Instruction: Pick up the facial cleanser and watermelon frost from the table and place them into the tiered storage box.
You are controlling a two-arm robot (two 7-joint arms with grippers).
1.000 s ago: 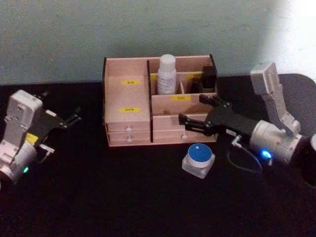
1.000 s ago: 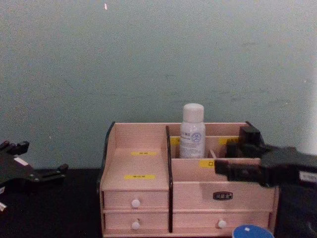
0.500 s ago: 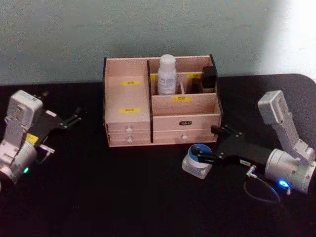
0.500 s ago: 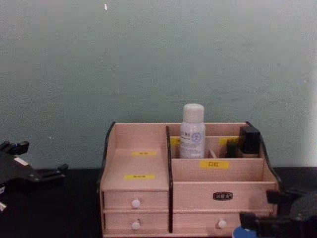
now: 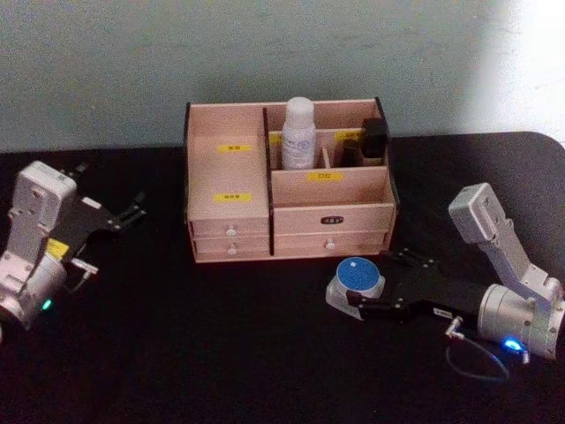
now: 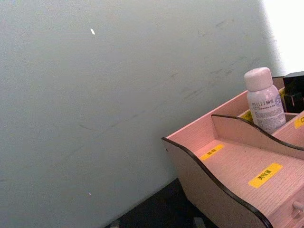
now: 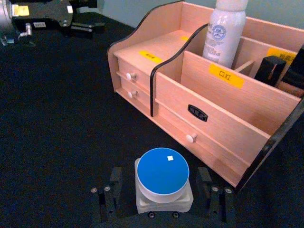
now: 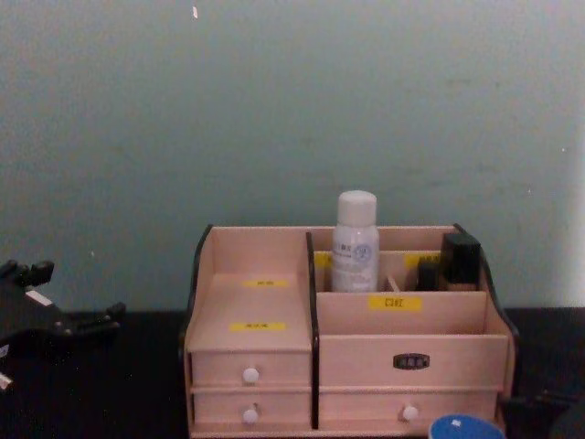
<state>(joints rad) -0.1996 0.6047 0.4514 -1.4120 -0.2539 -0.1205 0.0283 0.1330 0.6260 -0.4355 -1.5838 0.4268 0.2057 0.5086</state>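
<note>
The right gripper (image 7: 160, 183) sits low on the black table (image 5: 221, 344), fingers spread either side of the blue-lidded jar (image 5: 356, 278) (a gap each side), just before the tiered storage box (image 5: 231, 172). A white bottle (image 5: 298, 132) stands in a rear compartment. The left gripper (image 5: 132, 210) is parked far left.

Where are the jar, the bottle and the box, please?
jar (image 7: 162, 172): right wrist view, on its blue lid.
bottle (image 5: 298, 141): head view, on its white body.
box (image 8: 366, 352): chest view, on its front panel.

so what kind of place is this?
Probably a lab bench staged as a vanity: black table, bare wall, tiered storage box, right gripper open around a blue-lidded jar, left gripper parked at table's left.
</note>
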